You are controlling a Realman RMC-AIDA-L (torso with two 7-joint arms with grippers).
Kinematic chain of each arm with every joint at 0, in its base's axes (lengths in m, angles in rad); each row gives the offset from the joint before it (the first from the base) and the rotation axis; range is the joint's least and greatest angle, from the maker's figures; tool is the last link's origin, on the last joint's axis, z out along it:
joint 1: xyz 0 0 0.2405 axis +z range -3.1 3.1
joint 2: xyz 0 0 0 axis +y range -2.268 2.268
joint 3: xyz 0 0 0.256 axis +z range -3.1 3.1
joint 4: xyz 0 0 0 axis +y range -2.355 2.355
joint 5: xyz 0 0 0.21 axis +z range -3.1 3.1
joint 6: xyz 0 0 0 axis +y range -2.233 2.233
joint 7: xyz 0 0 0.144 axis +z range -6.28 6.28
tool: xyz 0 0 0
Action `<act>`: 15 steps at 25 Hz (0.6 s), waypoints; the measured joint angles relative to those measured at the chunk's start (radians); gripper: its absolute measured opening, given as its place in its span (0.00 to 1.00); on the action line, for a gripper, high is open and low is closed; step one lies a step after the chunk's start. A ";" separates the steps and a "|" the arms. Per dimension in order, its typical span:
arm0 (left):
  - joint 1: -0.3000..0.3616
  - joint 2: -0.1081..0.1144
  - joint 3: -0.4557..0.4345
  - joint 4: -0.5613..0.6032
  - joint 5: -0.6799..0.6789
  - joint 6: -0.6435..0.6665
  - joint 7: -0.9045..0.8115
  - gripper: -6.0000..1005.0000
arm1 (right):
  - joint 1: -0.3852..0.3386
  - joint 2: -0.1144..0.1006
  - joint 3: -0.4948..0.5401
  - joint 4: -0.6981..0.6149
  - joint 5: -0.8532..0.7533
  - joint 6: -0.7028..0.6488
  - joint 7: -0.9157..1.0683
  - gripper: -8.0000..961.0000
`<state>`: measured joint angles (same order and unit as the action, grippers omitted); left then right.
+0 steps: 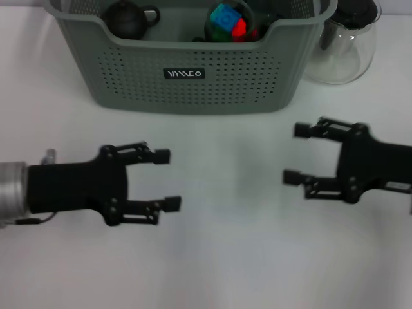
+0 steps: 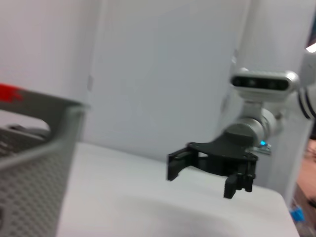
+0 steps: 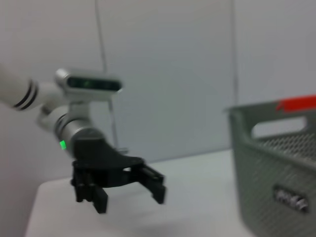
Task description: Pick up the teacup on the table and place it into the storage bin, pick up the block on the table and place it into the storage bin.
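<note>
Both grippers hover spread wide and hold nothing over the white table (image 1: 219,257), in front of the storage bin (image 1: 187,77): left gripper (image 1: 166,180) off its left front corner, right gripper (image 1: 297,153) off its right. Inside the bin lie the dark teacup (image 1: 129,18) and the blue-and-red block (image 1: 230,20). A glass pitcher (image 1: 344,45) stands just right of the bin.

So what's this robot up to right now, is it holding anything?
Nothing is held. The left gripper and right gripper both hover open and empty over the white table. Behind them, the storage bin already holds a dark teacup and colourful blocks. A glass pitcher stands beside it.
</note>
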<state>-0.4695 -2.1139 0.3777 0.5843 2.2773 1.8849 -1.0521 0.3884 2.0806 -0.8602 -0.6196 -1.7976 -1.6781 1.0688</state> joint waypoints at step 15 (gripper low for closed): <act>0.000 -0.022 0.059 -0.017 -0.009 -0.022 0.007 0.83 | 0.075 0.013 0.037 0.095 -0.151 0.027 -0.027 0.89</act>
<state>-0.4693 -2.1360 0.4372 0.5675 2.2687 1.8626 -1.0452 0.4633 2.0937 -0.8233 -0.5251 -1.9483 -1.6510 1.0420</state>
